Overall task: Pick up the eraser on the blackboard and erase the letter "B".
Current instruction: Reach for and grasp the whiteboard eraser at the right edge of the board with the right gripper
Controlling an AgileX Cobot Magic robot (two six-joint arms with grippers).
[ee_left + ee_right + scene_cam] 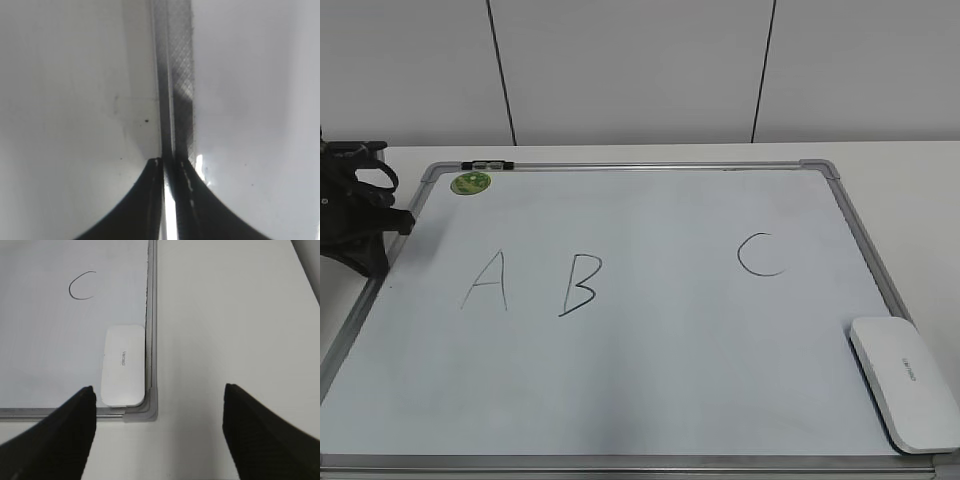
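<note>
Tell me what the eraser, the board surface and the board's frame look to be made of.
Eraser: likely smooth white plastic, with a matte, even shell, rounded corners and small grey printed lettering.
Blackboard surface: a pale, slightly glossy coated sheet, showing soft glare and thin dark marker strokes.
Frame: probably brushed metal, a silver strip; the corner piece is grey and looks like moulded plastic.
</note>
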